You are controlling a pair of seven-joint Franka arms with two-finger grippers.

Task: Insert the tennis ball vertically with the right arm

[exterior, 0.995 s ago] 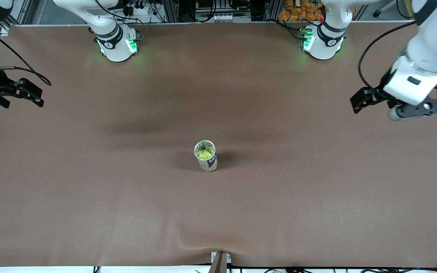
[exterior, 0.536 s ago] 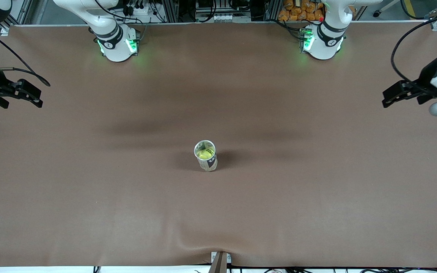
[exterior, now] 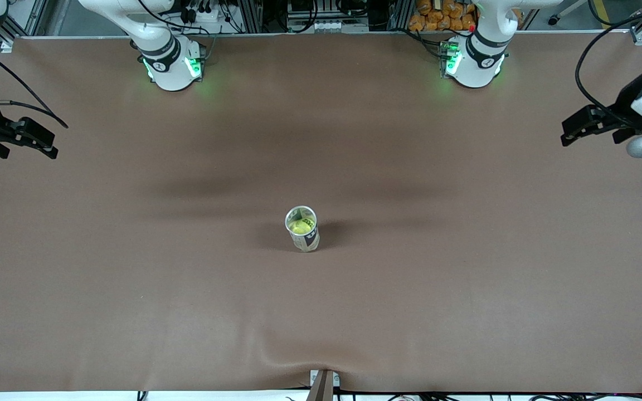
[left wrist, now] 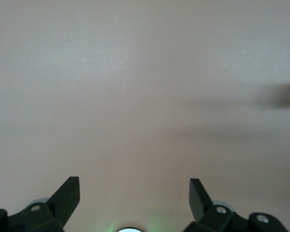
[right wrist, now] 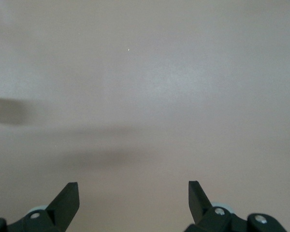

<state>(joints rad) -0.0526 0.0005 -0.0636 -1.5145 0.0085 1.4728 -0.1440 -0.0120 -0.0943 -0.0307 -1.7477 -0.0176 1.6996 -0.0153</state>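
A clear can (exterior: 302, 229) with a dark label stands upright in the middle of the table, and a yellow tennis ball (exterior: 300, 225) sits inside it. My right gripper (exterior: 31, 139) is open and empty, up over the right arm's end of the table, well away from the can. My left gripper (exterior: 577, 131) is open and empty over the left arm's end. The left wrist view shows its open gripper (left wrist: 134, 193) over bare mat, and the right wrist view shows its open gripper (right wrist: 133, 193) over bare mat. The can is in neither wrist view.
The brown mat (exterior: 466, 289) covers the table, with a wrinkle at its edge nearest the front camera (exterior: 293, 362). Both arm bases (exterior: 173, 64) (exterior: 474, 61) stand along the edge farthest from that camera.
My left gripper has swung away from the middle toward the left arm's end of the table. My right gripper has hardly moved. The can and ball have not moved.
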